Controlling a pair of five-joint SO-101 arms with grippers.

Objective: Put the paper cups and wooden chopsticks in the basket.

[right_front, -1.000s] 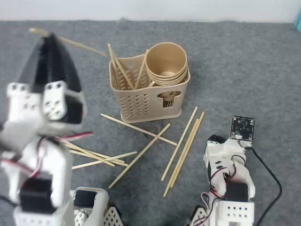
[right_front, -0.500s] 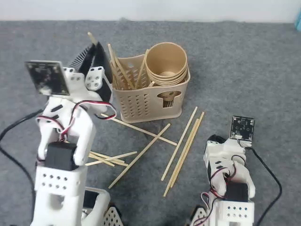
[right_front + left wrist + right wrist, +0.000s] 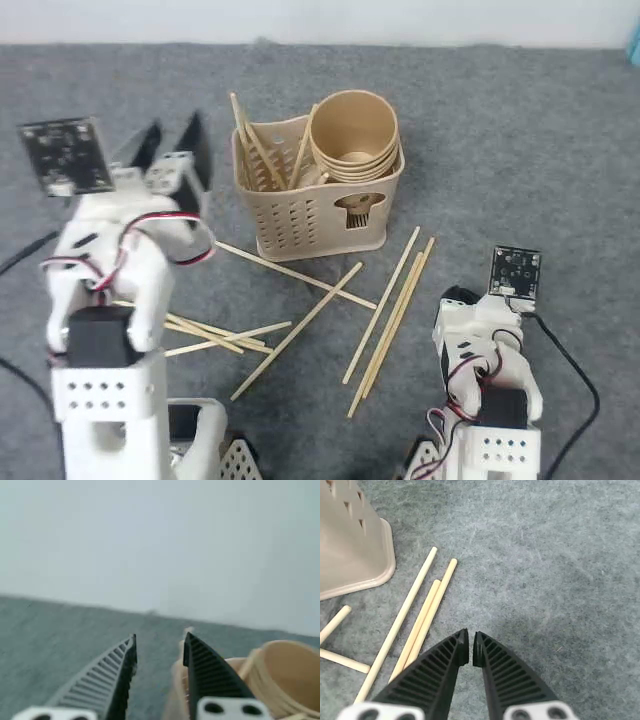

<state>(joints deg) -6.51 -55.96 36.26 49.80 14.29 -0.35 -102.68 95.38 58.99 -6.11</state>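
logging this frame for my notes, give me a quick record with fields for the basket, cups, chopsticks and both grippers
basket: upright on the grey carpet
paper cups: stacked, inside the basket
chopsticks in basket: a few, tilted, beside the cups
chopsticks left out: several loose on the carpet in front of the basket
left gripper: open, empty, beside the basket on the side away from the cups
right gripper: shut, empty, over bare carpet next to loose chopsticks

- Left arm (image 3: 100,300) stands tall, wrist lifted, jaws part open and empty.
- Right arm (image 3: 490,355) sits folded low, jaws angled down, closed on nothing.
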